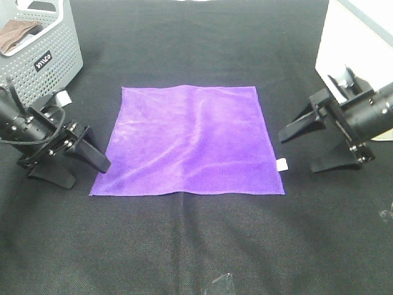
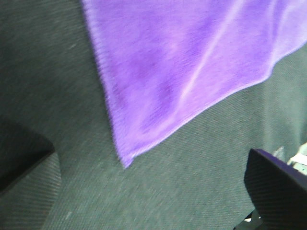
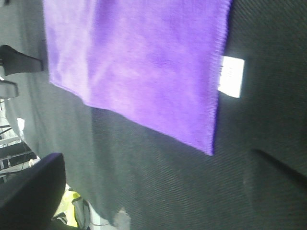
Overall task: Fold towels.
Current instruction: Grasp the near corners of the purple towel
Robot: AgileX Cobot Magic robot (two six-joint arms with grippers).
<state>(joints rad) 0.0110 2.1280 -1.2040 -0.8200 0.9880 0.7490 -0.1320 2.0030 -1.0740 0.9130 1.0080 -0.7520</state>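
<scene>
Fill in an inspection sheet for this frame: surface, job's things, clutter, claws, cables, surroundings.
Surface: black cloth-covered table, flat.
Job's things: purple towel spread out, unfolded, lightly rippled; white tag on its right edge.
Clutter: grey basket at far left holding a brown cloth; clear scrap at the near edge.
Claws: left claw open, by the towel's near-left corner; right claw open, beside the tag; neither holds anything.
Cables: black cable looped on the left arm.
Surroundings: white box at far right.
</scene>
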